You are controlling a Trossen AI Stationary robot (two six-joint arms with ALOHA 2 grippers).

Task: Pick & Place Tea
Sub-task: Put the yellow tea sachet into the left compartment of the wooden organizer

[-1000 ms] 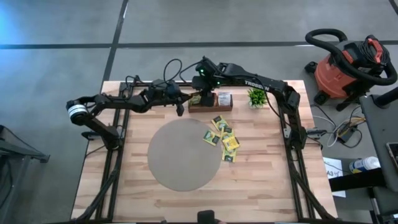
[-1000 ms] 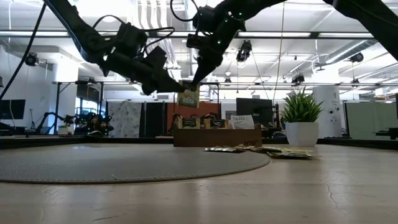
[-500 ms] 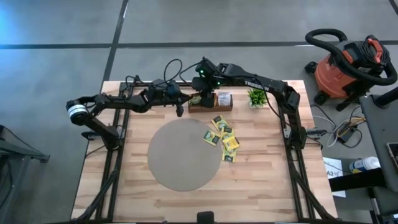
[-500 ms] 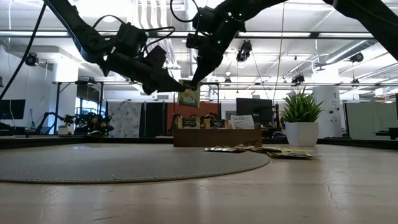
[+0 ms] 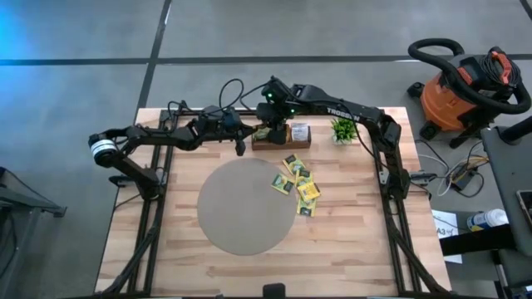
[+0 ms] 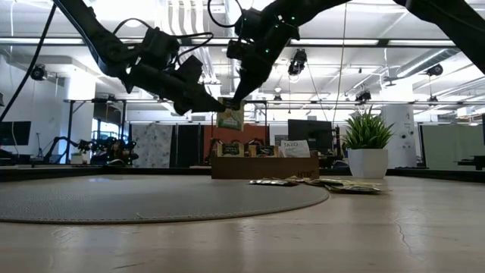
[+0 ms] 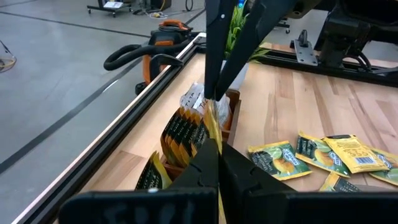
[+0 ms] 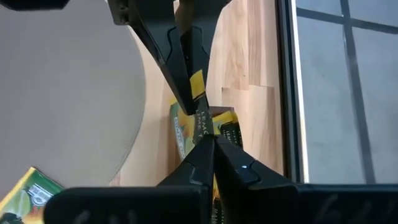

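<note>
Above the tray (image 6: pixel 264 167), at the back edge of the table (image 5: pixel 357 241), both grippers meet on one tea sachet (image 6: pixel 229 117). L gripper (image 6: pixel 214 104) comes in from the side, R gripper (image 6: pixel 236 99) from above; each has its fingers pressed together on the sachet's top edge, and the sachet hangs clear of the tray, upright, edge-on in both wrist views.

Materials: table is pale butcher-block wood w/ visible plank seams. A big round grey mat (image 5: pixel 246 206), matte, fabric-like, lies on it. Tray is brown wood, box-shaped, low walls; sachets stand on edge inside. Arms are dark, angular, w/ loose black cables. Small spiky green plant (image 6: pixel 366 129) in a white pot sits just beside the tray.

Hard to tell: from above, the arms cover most of the tray, so the compartments can't be counted there. In the low view the tray front hides the lower part of what's inside. Label print on the held sachet is too small to read in most views; R wrist view shows a few pale letters only. The left wrist view crops the loose pile at the picture's edge.

Tea: held sachet is thin, flat, square paper, yellow-green w/ a dark label band. Loose sachets (image 5: pixel 300 184) lie scattered flat on the wood by the mat's edge, some overlapping, yellow and green w/ dark labels.
</note>
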